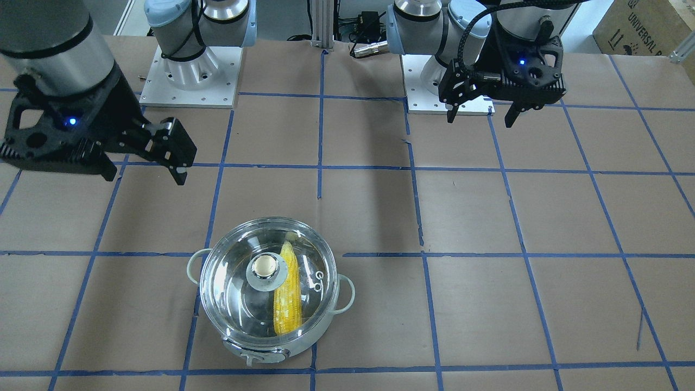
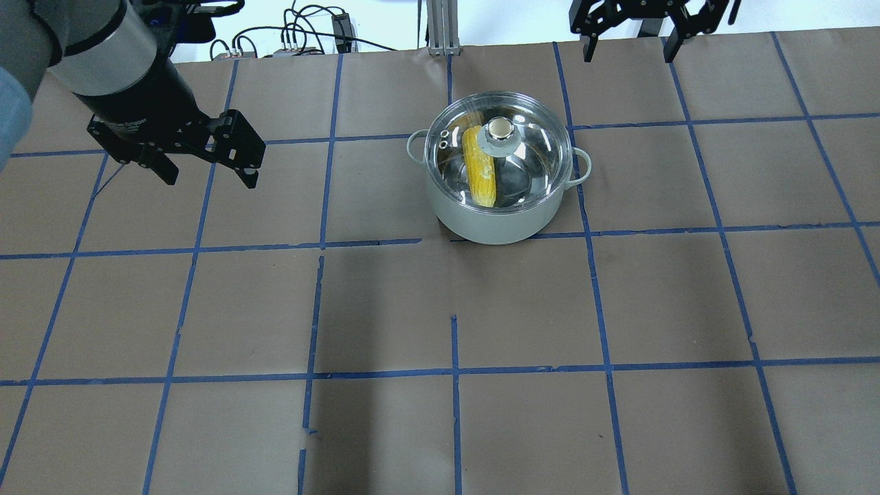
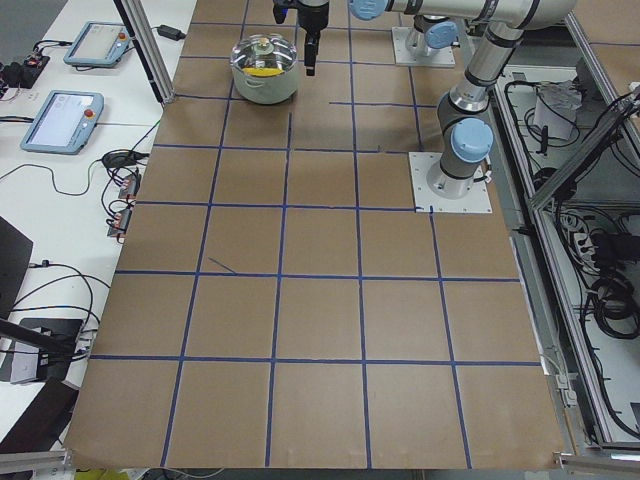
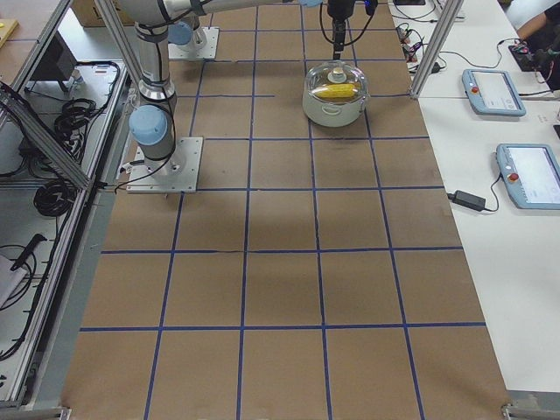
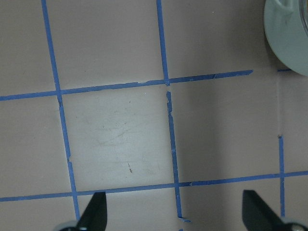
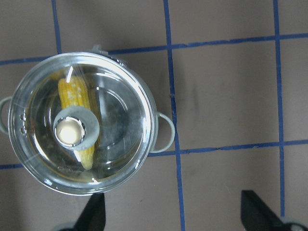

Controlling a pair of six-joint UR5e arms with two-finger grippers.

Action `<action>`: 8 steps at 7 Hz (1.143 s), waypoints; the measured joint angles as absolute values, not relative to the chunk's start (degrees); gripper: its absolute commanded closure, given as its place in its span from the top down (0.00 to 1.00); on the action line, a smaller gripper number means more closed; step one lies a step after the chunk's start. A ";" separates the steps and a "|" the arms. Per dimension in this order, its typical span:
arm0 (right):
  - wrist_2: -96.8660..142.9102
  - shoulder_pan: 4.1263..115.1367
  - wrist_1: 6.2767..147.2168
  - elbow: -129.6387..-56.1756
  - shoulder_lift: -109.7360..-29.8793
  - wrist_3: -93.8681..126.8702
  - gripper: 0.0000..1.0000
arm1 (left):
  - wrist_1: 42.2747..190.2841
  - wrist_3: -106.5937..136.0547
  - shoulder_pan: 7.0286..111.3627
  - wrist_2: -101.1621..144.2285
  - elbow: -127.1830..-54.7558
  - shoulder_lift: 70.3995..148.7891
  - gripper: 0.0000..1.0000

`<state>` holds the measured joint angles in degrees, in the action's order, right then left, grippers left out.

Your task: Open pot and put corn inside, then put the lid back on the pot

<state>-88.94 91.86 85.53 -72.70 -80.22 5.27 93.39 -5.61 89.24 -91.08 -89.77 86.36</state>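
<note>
Lidded pot (image 4: 332, 113) with corn (image 4: 337, 89) inside

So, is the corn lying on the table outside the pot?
No, the corn lies inside the pot, under the closed glass lid.

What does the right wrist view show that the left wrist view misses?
Right wrist only: the whole pot, lid seated, corn inside. Left wrist only: a sliver of the pot's wall at the top-right corner. Both: the blue-taped table and an open gripper at the bottom edge, the right gripper in one, the left gripper in the other.
</note>
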 measured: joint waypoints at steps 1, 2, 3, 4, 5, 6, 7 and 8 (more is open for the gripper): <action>-88.63 91.85 85.67 -77.88 -85.01 5.08 1.00 | 94.56 -5.26 89.08 -91.10 -88.63 86.88 1.00; -88.65 91.85 85.95 -82.22 -89.01 4.84 0.99 | 95.69 -5.10 88.97 -91.18 -87.03 87.74 1.00; -88.96 91.84 86.25 -85.20 -91.41 4.47 0.99 | 96.72 -5.04 88.96 -91.21 -85.21 88.96 1.00; -89.10 91.84 87.30 -87.02 -92.43 4.09 0.99 | 97.75 -5.04 88.99 -91.23 -84.07 89.73 1.00; -89.13 91.84 88.94 -87.83 -92.71 3.77 1.00 | 98.14 -5.07 89.09 -91.23 -83.95 89.86 1.00; -89.26 91.84 90.10 -88.20 -92.75 3.59 1.00 | 98.14 -5.09 89.15 -91.23 -84.01 89.88 1.00; -89.49 91.85 91.40 -88.74 -92.72 3.49 1.00 | 98.11 -5.09 89.21 -91.21 -84.06 89.90 1.00; -89.74 91.84 92.90 -89.74 -92.68 3.45 1.00 | 98.07 -5.10 89.26 -91.19 -84.09 89.91 1.00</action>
<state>-89.74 91.84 92.90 -89.74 -92.68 3.45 98.07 -5.10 89.26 -91.19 -84.09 89.91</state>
